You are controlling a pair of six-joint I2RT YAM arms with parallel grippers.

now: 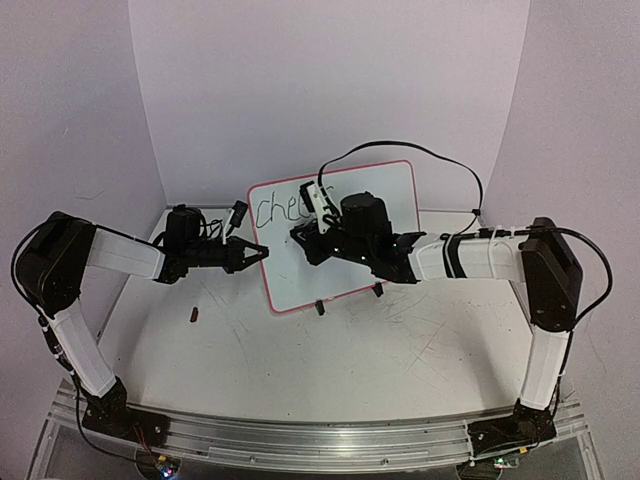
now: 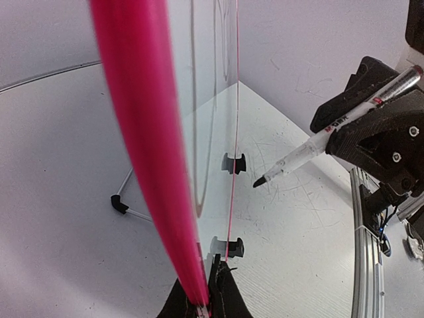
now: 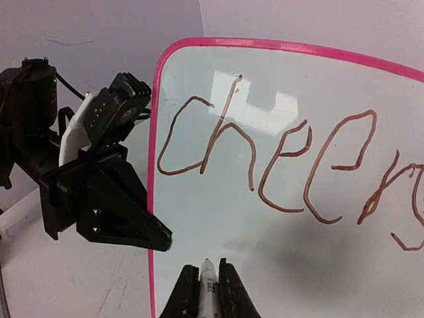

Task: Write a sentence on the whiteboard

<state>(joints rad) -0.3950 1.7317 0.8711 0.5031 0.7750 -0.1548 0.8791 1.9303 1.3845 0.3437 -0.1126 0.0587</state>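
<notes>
one word of the sentence is showing, left gripper clamping whiteboard, right gripper clamping marker, tip needing contact next.

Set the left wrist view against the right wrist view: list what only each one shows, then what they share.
Left wrist only: the whiteboard seen edge-on, its two black clip feet, and the marker tip standing apart from the board face, held by the right gripper.
Right wrist only: the sentence, readable and beginning "cheer", and the left gripper clamped on the board's side rim.
Both: the pink-rimmed whiteboard, the marker, and each camera's own gripper shut at the bottom edge.
</notes>
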